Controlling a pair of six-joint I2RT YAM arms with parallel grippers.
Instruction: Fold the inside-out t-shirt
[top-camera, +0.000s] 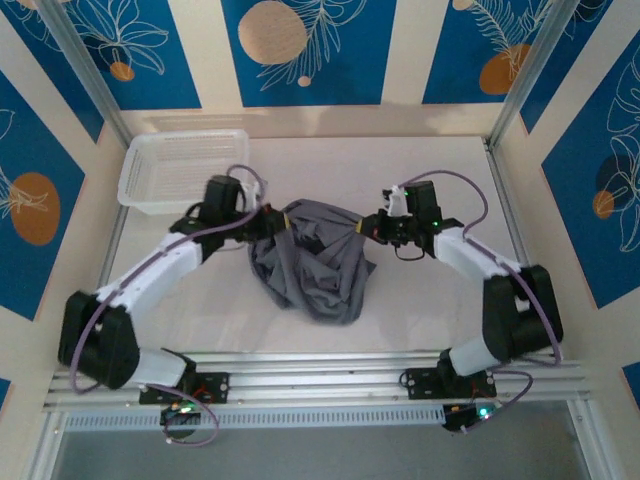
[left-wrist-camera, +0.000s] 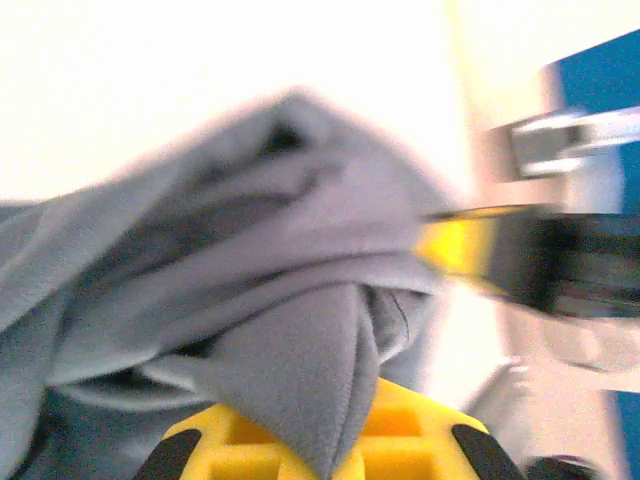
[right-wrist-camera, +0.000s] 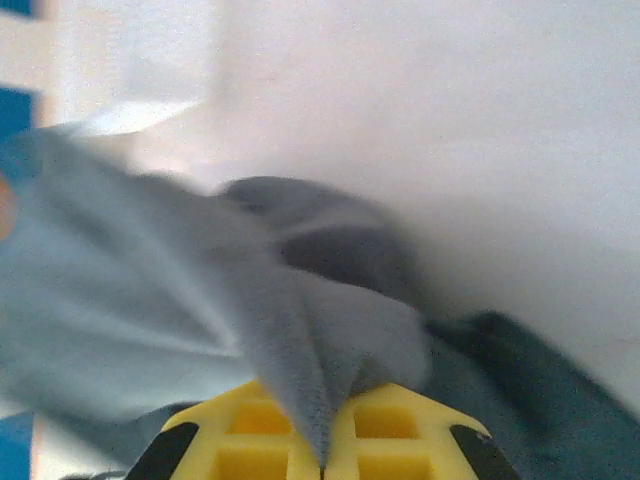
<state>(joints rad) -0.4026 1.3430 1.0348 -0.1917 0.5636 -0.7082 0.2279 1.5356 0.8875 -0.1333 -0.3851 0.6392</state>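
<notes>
Yellow left fingers (left-wrist-camera: 372, 440) sat closest to the left wrist camera, pressed shut on a fold of the slate-grey t-shirt (left-wrist-camera: 250, 280), which narrowed to a point where it ran down between them. Beyond that fold the cloth rose in soft, blurred ridges, and the tip of the other arm's yellow and black fingers met it from the right. At the right wrist camera the right fingers (right-wrist-camera: 345, 440) were likewise closed tight, with a wedge of the same grey cloth pinched in the seam between them and more of it spreading away to the left. From above, the two arms reached inward toward each other over the middle of the white worktop (top-camera: 430, 300), each holding one end of the garment's far edge, so that this edge ran between them while the rest bunched in a crumpled mass toward the near side. A white mesh-sided basket (top-camera: 180, 170) stood at the far left corner, well apart from the cloth.
</notes>
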